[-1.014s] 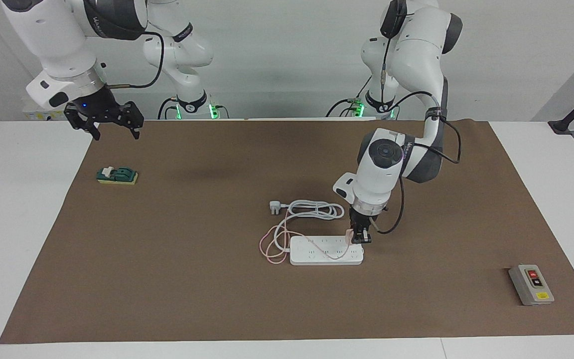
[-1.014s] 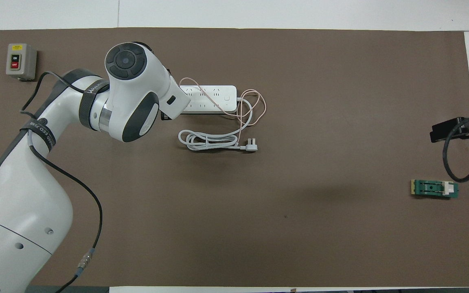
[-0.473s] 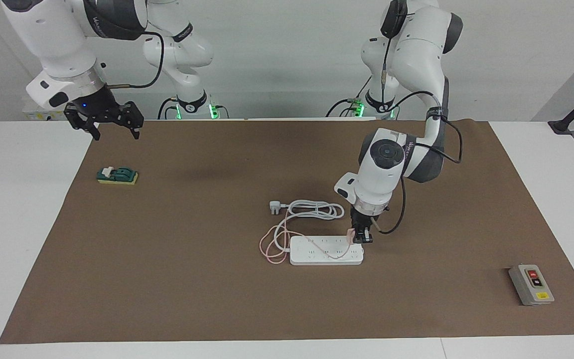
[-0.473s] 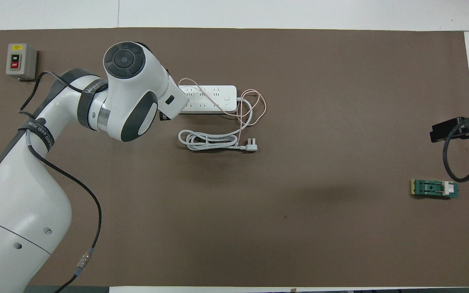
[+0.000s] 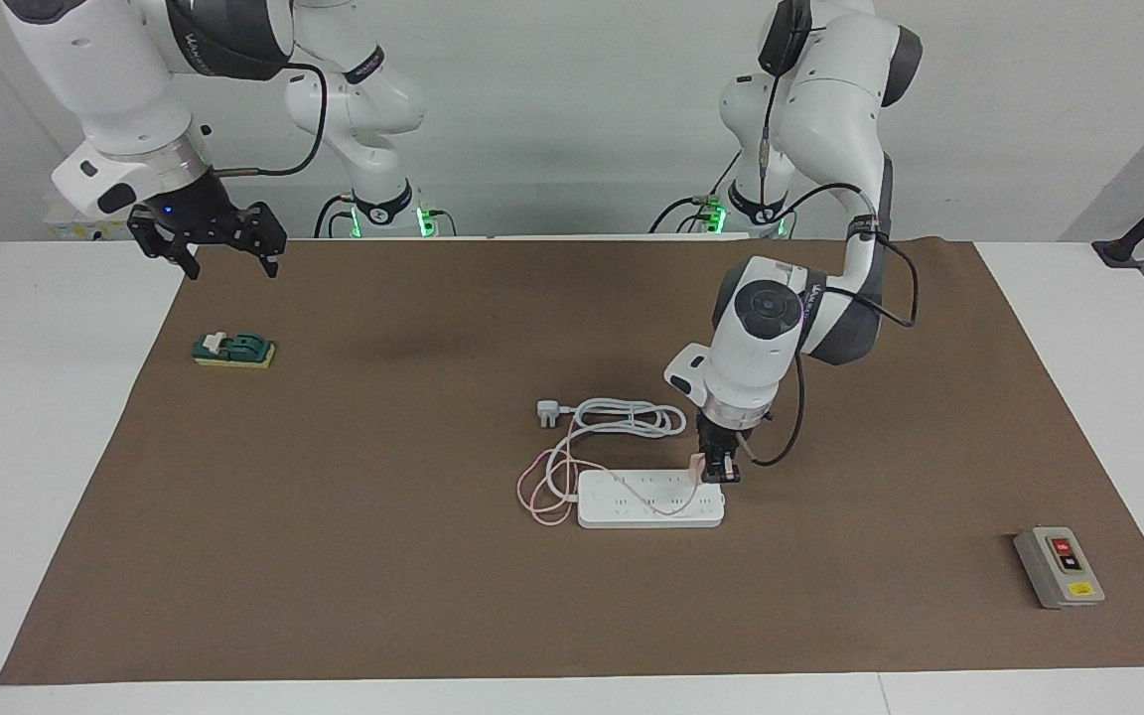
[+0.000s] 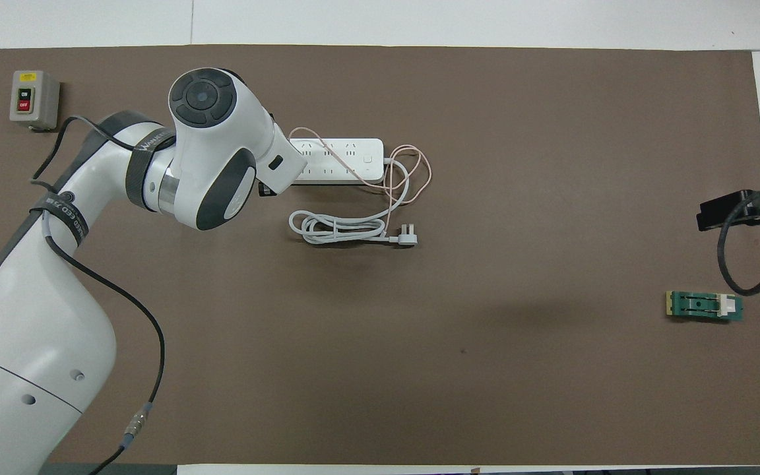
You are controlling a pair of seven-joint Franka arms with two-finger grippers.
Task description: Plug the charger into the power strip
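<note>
The left gripper (image 5: 718, 475), right of centre in the facing view, points straight down at the end of the strip (image 5: 649, 499) toward the left arm's end of the table. It is clamped on the charger (image 5: 698, 467), a small pink block showing at the fingers, held at the strip's top face. Whether the pins have entered a socket cannot be told; the wrist hides that end from overhead. The vertical hold suits a straight push into the socket.

The pink cable (image 5: 536, 494) trails from the charger across the strip and loops on the mat (image 5: 383, 556) at its other end. The strip's white cord (image 5: 622, 417) lies coiled nearer the robots, its plug (image 5: 548, 413) loose, so nothing anchors the strip against a sideways push.

The right gripper (image 5: 222, 245) waits at upper left of the facing view, jaws spread and holding nothing, above the mat's edge, clear of the work. A green block (image 5: 233, 350) lies below it, and a grey switch box (image 5: 1059, 567) sits at lower right.

Judgement: insertion is in hand, likely not seated.
</note>
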